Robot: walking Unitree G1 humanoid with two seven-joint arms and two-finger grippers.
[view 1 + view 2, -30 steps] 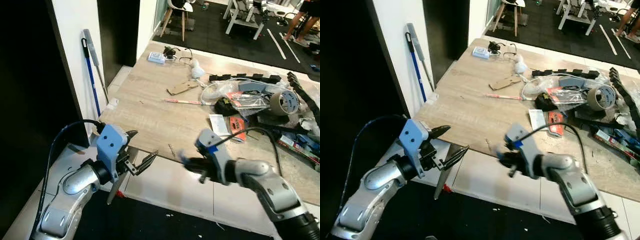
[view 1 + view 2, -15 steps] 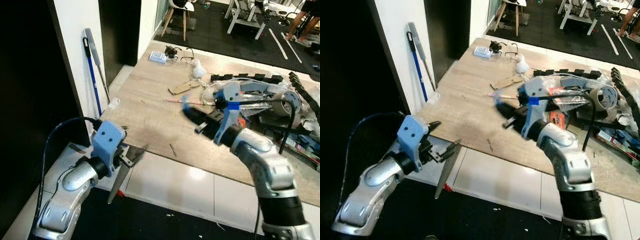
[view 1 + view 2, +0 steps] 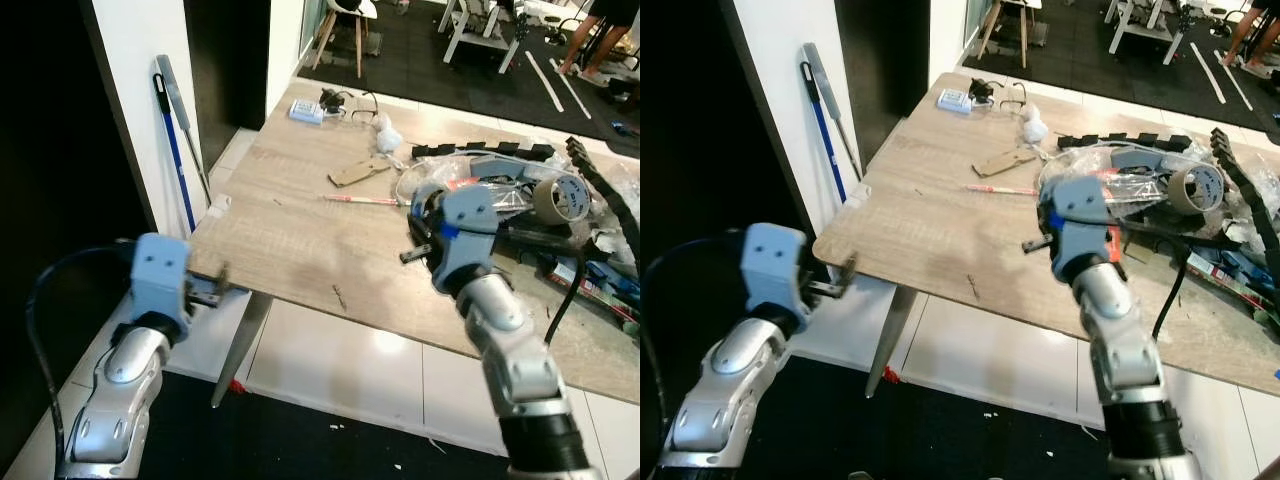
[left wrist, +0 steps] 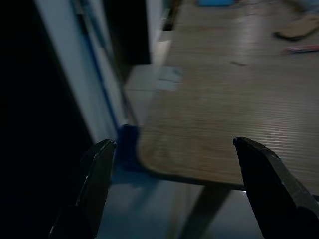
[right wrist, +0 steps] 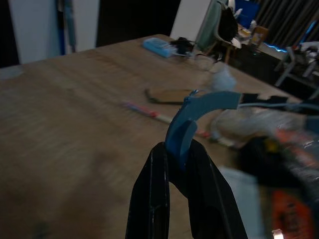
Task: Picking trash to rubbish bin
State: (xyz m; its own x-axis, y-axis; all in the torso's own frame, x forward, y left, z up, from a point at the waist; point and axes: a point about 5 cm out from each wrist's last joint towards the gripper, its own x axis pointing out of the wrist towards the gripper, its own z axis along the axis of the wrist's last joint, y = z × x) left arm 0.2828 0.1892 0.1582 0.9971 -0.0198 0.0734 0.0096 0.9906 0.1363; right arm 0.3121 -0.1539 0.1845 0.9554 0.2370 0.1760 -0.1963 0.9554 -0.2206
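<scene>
Right gripper (image 5: 180,164), raised over the wooden table (image 3: 290,240), pinches a curled blue scrap (image 5: 197,112) by one end only; thin hold, may slip before any bin.

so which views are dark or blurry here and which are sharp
Both eye views are well lit and fairly sharp, the wooden table clear; a dark patch sits on the wood ahead of the right gripper. The left wrist view is dim and soft, with the left gripper open. The right wrist view is dim, its background clutter blurred, fingers shut on a blue scrap.
</scene>
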